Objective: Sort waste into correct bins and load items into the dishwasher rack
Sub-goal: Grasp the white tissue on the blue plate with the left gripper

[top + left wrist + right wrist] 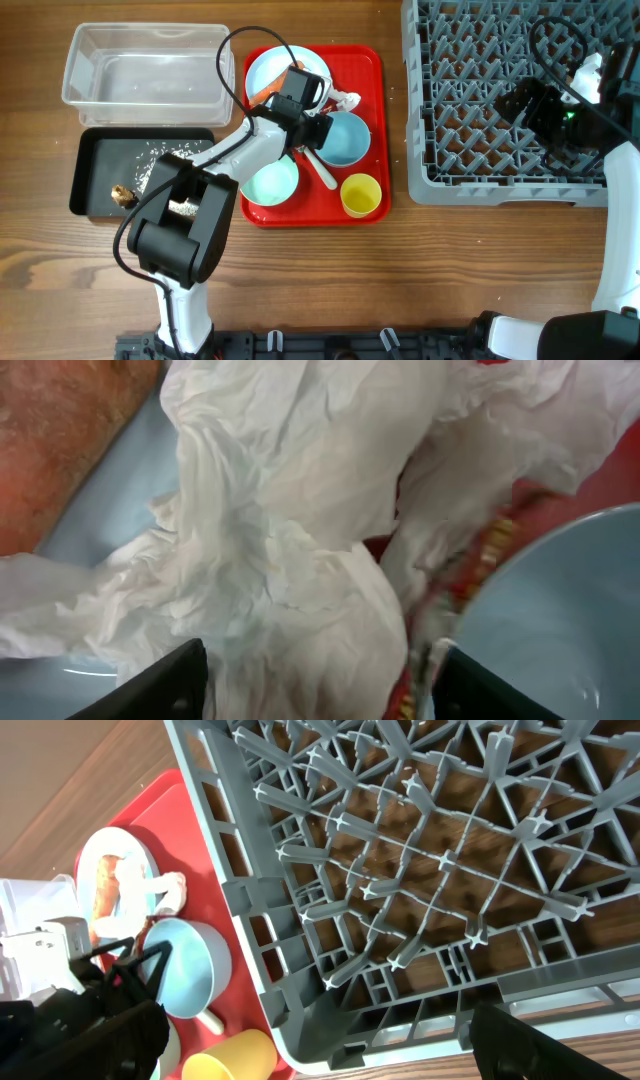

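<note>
Wood-grain table (450,280), seen from above. The large square grey plastic rack (440,100) with upright pegs sits on my right, nothing loaded in it. My right pincer (320,985) hangs over it, fingers wide apart, holding nothing.

The flat red serving tray (360,70) is at centre. Left of it is the clear plastic rectangular tub (75,70), and the shallow black rectangular tray (95,170) lies just in front of the tub.

On the red tray:
- The round light blue plate (265,70) is at the far end.
- One light blue bowl (345,140) is mid-tray, a second light blue bowl (270,183) at the near left.
- The small yellow cup (361,195) is at the near right corner.
- The white plastic spoon (322,170) lies between the two bowls.

My left pincer (318,665) is down between the plate and the mid bowl. Its fingers are apart and straddle the crumpled white paper napkin (290,540), which fills most of the gap. I can't tell whether it is being squeezed. The napkin lies partly on the plate and reaches the bowl rim.

The orange carrot piece (60,430) is on the plate, beside the napkin. Loose white rice (150,170) is scattered in the black tray, and the small brown food lump (122,195) sits at that tray's near edge.
</note>
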`<state>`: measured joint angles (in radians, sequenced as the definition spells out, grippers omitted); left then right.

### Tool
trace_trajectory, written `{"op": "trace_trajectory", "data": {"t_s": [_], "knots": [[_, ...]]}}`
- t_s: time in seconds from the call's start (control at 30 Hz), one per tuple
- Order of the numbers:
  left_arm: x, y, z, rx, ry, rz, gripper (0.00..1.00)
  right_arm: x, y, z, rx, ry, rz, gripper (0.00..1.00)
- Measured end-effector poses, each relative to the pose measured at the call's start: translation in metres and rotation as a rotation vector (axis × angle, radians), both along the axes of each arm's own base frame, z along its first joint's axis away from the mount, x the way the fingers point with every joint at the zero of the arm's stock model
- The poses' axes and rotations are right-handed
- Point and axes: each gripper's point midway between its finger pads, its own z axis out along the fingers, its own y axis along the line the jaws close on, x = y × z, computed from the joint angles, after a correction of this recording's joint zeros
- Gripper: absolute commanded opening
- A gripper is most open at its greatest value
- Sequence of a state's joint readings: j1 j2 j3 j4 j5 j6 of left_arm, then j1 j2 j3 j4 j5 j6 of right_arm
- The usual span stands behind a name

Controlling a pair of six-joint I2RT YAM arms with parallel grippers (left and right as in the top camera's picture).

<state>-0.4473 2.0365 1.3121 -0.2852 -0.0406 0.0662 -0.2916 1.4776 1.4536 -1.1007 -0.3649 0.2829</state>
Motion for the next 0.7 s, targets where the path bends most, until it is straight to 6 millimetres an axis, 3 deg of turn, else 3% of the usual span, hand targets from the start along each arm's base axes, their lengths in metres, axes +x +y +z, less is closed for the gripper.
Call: {"op": "trace_trajectory", "data": {"t_s": [0.17,0.23,0.27,0.33,0.47,0.57,0.63,0.7], "knots": [[-0.001,-0.001,-0.001,0.003,0.003,-0.005,0.61,0.000,0.000,0.000,0.000,0.000,0.000,1.00],[-0.006,0.000,-0.002,0.016,0.024,-0.006,0.72,0.000,0.000,0.000,0.000,0.000,0.000,1.00],[-0.009,0.000,-0.002,0.022,0.037,-0.008,0.84,0.000,0.000,0.000,0.000,0.000,0.000,1.00],[-0.021,-0.005,0.004,0.032,0.065,-0.020,0.88,0.000,0.000,0.000,0.000,0.000,0.000,1.00],[-0.032,-0.018,0.031,0.016,0.044,-0.047,0.93,0.000,0.000,0.000,0.000,0.000,0.000,1.00],[-0.030,-0.025,0.053,-0.016,0.001,-0.042,0.90,0.000,0.000,0.000,0.000,0.000,0.000,1.00],[-0.023,-0.021,0.058,-0.042,-0.015,0.013,0.90,0.000,0.000,0.000,0.000,0.000,0.000,1.00],[-0.010,-0.003,0.060,-0.081,-0.020,0.125,0.89,0.000,0.000,0.000,0.000,0.000,0.000,1.00]]}}
